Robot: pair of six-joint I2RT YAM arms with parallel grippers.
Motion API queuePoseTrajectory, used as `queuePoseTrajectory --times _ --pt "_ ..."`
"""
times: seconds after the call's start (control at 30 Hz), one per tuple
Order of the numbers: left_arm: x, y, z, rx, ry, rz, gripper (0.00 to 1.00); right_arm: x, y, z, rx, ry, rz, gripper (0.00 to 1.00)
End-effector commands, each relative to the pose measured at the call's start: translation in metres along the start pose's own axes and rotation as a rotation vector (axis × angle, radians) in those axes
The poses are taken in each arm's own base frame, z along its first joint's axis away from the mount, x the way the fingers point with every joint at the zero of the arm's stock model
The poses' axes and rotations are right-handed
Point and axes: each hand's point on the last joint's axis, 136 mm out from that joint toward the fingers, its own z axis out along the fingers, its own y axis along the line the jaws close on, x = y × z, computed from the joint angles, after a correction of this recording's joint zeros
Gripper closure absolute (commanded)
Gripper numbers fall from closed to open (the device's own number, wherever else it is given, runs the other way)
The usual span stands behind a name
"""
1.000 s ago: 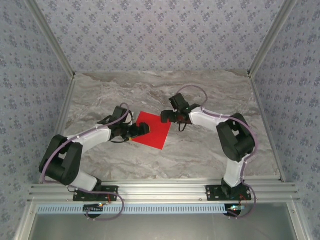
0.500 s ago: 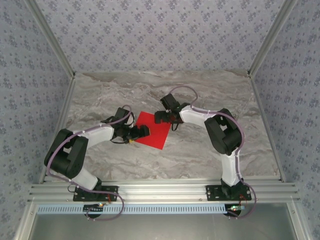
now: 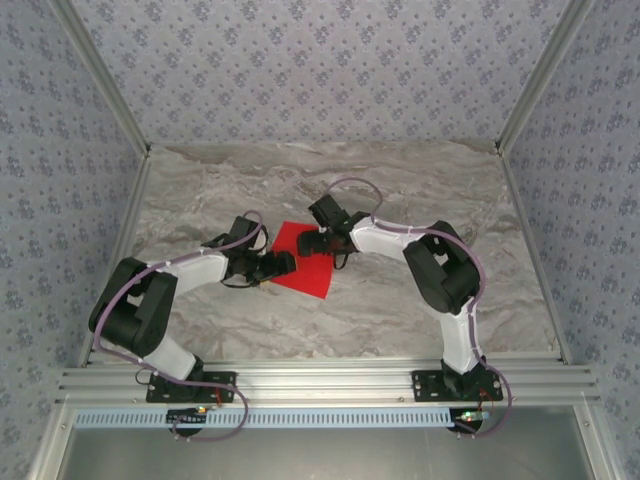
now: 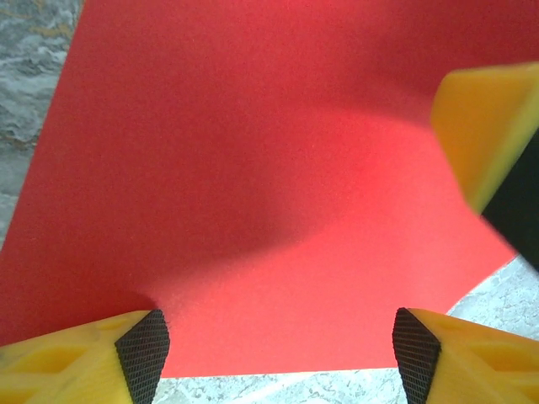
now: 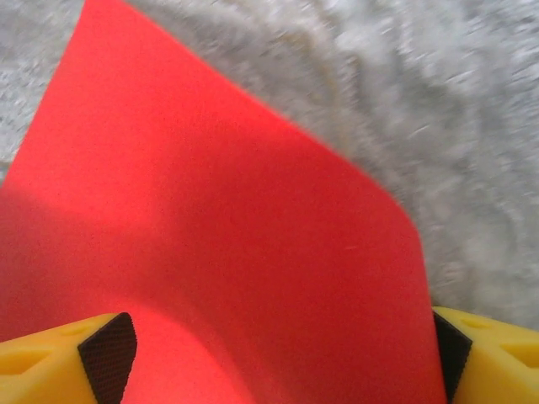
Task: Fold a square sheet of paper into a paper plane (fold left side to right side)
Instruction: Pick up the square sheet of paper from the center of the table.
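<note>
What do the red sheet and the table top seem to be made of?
Red sheet: probably thin paper, matte; it bows gently and shows no gloss. Table top: looks like grey veined marble, smooth, though it may be a printed surface.

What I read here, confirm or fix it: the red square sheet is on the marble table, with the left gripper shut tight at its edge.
Wrong on one count: the left gripper is open, not shut. The left wrist view shows its fingers wide apart at the edge of the square sheet of paper, which is red and on the marble table.
</note>
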Motion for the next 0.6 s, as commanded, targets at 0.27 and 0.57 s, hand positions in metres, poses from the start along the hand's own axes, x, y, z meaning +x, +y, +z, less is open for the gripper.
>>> queuePoseTrajectory --times 0.27,0.57 --pt "-0.011 -0.01 -0.031 0.059 -0.086 0.022 0.23 0.016 0.032 -0.023 -0.16 0.066 -0.052 0.52" --pt "-0.039 -0.019 -0.099 0.239 -0.241 0.01 0.19 -0.005 0.055 -0.081 -0.46 -0.033 -0.083 0.74"
